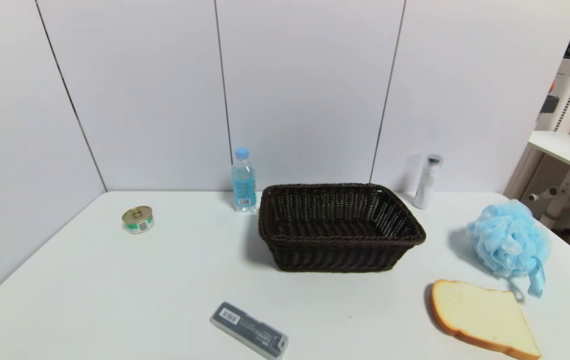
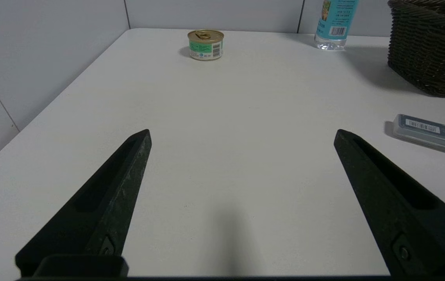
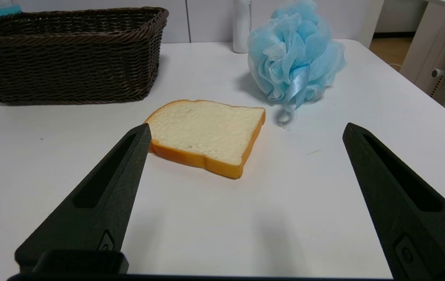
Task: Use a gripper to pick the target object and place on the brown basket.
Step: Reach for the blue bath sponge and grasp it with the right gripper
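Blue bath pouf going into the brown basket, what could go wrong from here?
The bread slice lies between the open right gripper and the pouf, so a low approach could shove it. The pouf's ribbon loop trails toward the bread and might drag it along on the lift. The soft mesh may slip from the slim fingers before clearing the basket rim.

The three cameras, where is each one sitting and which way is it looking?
Head view: up on the robot's head, looking forward and down at the table and brown basket; no arm shows.
Left wrist view: on the left arm, low, facing the can; the open left gripper shows.
Right wrist view: on the right arm, low, facing the bread slice and blue bath pouf; the open right gripper shows.
Shared: the basket and the water bottle appear in all three.
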Controlling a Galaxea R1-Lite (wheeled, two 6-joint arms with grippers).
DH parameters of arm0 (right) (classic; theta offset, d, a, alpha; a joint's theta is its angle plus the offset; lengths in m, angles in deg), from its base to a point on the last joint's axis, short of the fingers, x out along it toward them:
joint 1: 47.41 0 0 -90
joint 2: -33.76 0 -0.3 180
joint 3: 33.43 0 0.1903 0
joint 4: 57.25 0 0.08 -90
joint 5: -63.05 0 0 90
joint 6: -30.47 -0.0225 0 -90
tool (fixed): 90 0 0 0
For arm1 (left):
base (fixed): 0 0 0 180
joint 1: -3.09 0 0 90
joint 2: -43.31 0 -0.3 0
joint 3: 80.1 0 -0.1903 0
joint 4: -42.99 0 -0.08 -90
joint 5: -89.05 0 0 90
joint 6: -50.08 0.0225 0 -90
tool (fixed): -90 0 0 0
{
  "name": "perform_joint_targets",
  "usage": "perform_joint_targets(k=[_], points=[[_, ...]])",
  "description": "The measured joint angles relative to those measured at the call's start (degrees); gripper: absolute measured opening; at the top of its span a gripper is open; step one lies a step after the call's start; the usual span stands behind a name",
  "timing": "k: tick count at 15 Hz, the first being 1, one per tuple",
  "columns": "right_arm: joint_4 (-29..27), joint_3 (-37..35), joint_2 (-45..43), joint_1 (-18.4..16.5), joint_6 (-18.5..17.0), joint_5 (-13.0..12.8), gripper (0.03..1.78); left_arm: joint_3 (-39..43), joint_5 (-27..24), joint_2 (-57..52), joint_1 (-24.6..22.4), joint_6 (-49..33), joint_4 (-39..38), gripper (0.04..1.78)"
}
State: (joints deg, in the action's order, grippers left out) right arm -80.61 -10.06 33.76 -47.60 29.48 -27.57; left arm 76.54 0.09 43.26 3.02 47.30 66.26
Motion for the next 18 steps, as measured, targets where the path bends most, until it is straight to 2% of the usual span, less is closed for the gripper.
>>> perform_joint_targets(k=[4,7,13,18], points=[[-0.5,0.6,1.3,0.0,-0.7,-0.2,1.69,0.0,0.0,0.0,0.0,0.0,0.0,1.69],[-0.4,7.7,6.5,0.0,-0.4,-0.1,1.69,0.0,0.0,0.0,0.0,0.0,0.0,1.69],[-1.8,38.8,30.8,-0.3,-1.0,-0.7,1.69,0.0,0.0,0.0,0.0,0.0,0.0,1.69],[-2.1,63.2,55.4,-4.3,-1.5,-1.0,1.69,0.0,0.0,0.0,0.0,0.0,0.0,1.69]])
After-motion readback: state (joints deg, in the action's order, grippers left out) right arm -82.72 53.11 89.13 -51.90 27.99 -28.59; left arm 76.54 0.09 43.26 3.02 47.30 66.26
